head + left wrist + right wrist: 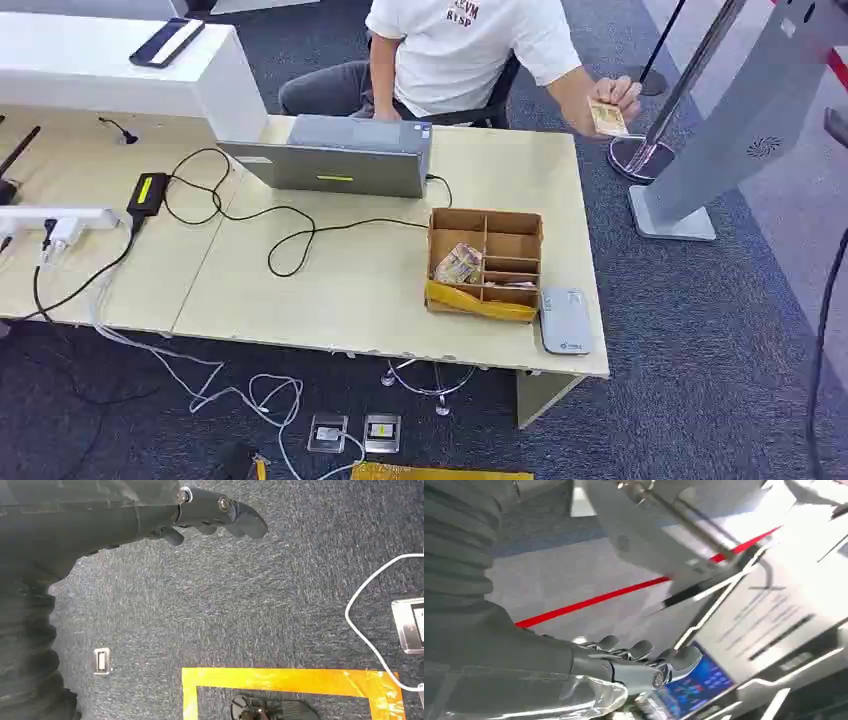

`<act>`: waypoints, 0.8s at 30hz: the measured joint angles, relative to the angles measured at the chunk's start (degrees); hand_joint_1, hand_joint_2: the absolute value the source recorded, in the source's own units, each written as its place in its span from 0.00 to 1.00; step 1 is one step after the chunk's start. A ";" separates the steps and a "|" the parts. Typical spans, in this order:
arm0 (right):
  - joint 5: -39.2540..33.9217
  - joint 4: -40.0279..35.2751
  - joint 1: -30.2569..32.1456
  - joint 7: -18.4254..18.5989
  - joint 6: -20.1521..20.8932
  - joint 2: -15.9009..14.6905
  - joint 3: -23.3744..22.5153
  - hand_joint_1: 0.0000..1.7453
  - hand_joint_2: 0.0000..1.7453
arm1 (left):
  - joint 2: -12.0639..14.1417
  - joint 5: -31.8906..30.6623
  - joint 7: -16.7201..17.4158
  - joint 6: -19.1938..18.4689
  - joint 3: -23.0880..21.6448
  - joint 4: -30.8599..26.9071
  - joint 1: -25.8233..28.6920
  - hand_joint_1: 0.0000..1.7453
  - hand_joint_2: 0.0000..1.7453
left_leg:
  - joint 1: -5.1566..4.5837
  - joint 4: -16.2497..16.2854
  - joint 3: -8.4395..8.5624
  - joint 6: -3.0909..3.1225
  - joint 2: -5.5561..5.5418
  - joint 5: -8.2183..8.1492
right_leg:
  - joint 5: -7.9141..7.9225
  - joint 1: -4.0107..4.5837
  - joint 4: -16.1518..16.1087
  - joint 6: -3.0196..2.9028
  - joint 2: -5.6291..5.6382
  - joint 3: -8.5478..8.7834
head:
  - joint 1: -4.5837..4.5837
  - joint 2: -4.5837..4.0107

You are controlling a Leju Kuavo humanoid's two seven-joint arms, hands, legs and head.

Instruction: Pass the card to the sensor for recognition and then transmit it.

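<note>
Head view: person's hand [612, 98] holds card [606, 119] (both robot hands empty, fingers apart).

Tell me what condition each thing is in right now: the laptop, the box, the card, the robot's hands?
Laptop: open, its back toward the camera.
Cardboard box: open-topped, divided into compartments, banknotes inside.
Card: held up by the seated person's hand, off the table.
White reader: flat on the table, nothing on it.
Left hand: empty, hanging over the carpet.
Right hand: fingers extended, holding nothing visible.

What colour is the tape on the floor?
Orange-yellow. The tape marks out a rectangle on the grey carpet, clearest in the left wrist view.
</note>
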 joint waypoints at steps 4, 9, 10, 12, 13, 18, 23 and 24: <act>-1.42 -2.44 0.19 -0.44 -0.50 3.03 5.85 0.00 1.00 | 0.15 -0.24 0.02 -0.11 -0.29 0.00 0.01 0.00 1.00 | 0.01 0.00 -0.01 0.00 -0.03 0.00 | -0.01 0.01 0.00 -0.01 -0.04 0.00 | 0.04 0.00; -2.12 -4.81 0.92 -0.44 -0.48 5.09 10.68 0.00 1.00 | 0.35 -0.50 0.31 -0.61 -0.94 0.00 -0.01 0.00 1.00 | 0.01 0.00 0.00 -0.01 -0.02 0.00 | -0.01 0.01 -0.01 -0.02 -0.02 -0.01 | 0.02 0.00; -2.18 -5.13 1.11 -0.41 -0.48 5.31 11.27 0.00 1.00 | 0.35 -0.50 0.39 -0.66 -1.03 -0.02 -0.03 0.00 1.00 | 0.01 0.00 -0.01 -0.01 -0.02 0.00 | -0.01 0.01 -0.02 -0.02 -0.02 -0.01 | 0.04 0.00; -2.27 -5.70 1.40 -0.41 -0.48 5.72 12.24 0.00 1.00 | 0.37 -0.50 0.53 -0.66 -1.10 -0.02 -0.04 0.00 1.00 | 0.01 0.00 -0.01 -0.01 -0.02 0.00 | -0.01 0.00 -0.02 -0.02 -0.02 -0.01 | 0.02 0.00; -2.27 -6.16 1.52 -0.41 -0.48 6.01 13.04 0.00 1.00 | 0.37 -0.50 0.61 -0.66 -1.12 -0.02 -0.06 0.00 1.00 | 0.01 0.00 -0.01 -0.01 -0.02 0.00 | -0.01 0.00 -0.02 -0.02 -0.02 -0.01 | 0.04 0.00; -2.27 -6.82 1.79 -0.33 -0.57 6.53 14.51 0.00 1.00 | 0.35 -0.46 0.66 -0.66 -1.14 -0.02 -0.08 0.00 1.00 | 0.01 0.00 -0.01 -0.01 -0.02 0.00 | -0.01 0.01 -0.02 -0.02 -0.01 -0.01 | 0.04 0.00; -2.23 -7.25 2.03 -0.33 -0.70 6.82 15.12 0.00 1.00 | 0.35 -0.46 0.66 -0.64 -1.14 -0.02 -0.09 0.00 1.00 | 0.01 0.00 0.00 -0.01 -0.01 0.00 | -0.01 0.01 -0.02 -0.02 -0.01 -0.01 | 0.02 0.00; -1.94 -8.17 2.62 0.07 -1.07 7.14 16.26 0.00 1.00 | 0.33 -0.46 0.66 -0.64 -1.16 -0.02 -0.09 0.00 1.00 | 0.01 0.00 0.01 -0.01 -0.02 0.00 | -0.01 0.01 -0.02 -0.02 -0.02 -0.02 | 0.04 0.02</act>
